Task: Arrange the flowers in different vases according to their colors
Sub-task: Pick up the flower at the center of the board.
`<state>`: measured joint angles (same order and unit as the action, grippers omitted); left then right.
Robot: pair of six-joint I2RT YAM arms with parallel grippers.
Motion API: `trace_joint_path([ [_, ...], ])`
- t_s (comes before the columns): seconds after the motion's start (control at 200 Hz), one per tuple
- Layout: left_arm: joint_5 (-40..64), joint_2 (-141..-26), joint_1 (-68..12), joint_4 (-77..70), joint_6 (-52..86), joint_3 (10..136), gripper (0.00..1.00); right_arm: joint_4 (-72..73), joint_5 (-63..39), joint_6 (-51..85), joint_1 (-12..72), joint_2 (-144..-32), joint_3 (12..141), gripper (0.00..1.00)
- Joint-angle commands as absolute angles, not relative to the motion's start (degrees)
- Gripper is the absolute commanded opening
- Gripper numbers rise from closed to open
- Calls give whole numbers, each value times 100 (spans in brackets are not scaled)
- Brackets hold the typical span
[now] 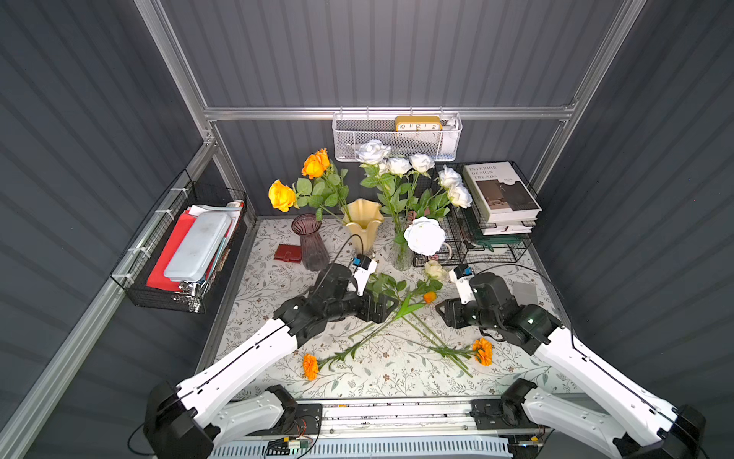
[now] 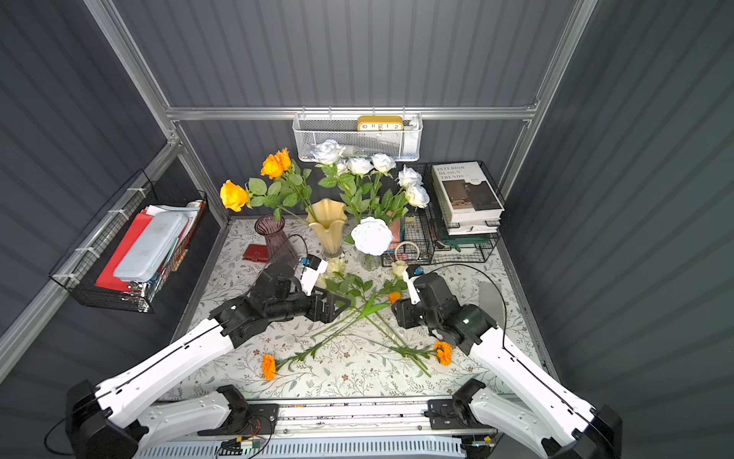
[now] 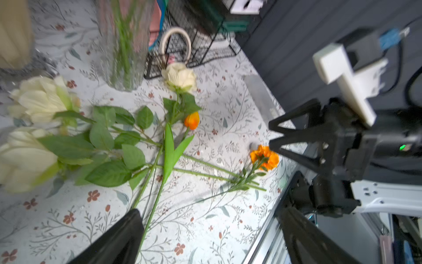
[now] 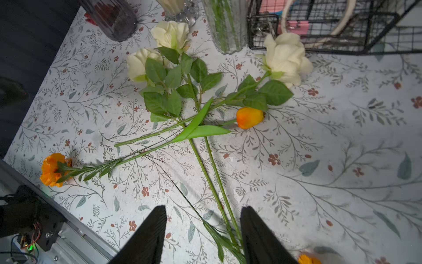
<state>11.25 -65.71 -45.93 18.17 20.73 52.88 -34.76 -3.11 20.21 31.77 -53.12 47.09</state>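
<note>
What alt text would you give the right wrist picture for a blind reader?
The right gripper hangs open, its black fingers either side of two green stems on a floral tablecloth. Ahead lie three cream roses, an orange bud and an orange marigold, stems crossed. A clear vase and a purple vase stand beyond.

Table (image 1: 397, 383) with loose flowers (image 1: 409, 306), 3 vases (image 1: 363, 228)

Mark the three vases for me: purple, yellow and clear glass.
purple vase (image 1: 313, 250): a top view, ribbed body.
yellow vase (image 1: 363, 234): a top view, wall below wavy rim.
clear glass vase (image 1: 401, 260): a top view, lower wall.
</note>
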Motion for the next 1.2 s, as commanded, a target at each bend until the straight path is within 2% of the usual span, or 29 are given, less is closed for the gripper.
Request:
trace_joint_path([
  [0.0, 746, -6955, -5229, 1913, 1860, 5350, 99, -3642, -622, 2458, 2854, -5338, 4588, 58],
  [0.125, -11, -8007, -6148, 2019, 1635, 5692, 96, -3513, -907, 2457, 2532, -5464, 4601, 58],
  [0.23, -220, -8560, -6408, 1787, 1385, 5717, 95, -3370, -1114, 2408, 2296, -5535, 4562, 57],
  [0.405, -681, -9188, -6444, 1590, 967, 5855, 94, -3292, -1327, 2258, 2156, -5685, 4557, 57],
  [0.625, -476, -9981, -6459, 1520, 362, 6124, 89, -3285, -1353, 2102, 2035, -5722, 4485, 57],
  [1.071, -198, -10470, -6454, 1400, -92, 6269, 84, -3172, -1661, 2013, 1898, -5607, 4342, 56],
  [1.196, -99, -10658, -6448, 1370, -165, 6302, 79, -3191, -1652, 1986, 1883, -5593, 4342, 55],
])
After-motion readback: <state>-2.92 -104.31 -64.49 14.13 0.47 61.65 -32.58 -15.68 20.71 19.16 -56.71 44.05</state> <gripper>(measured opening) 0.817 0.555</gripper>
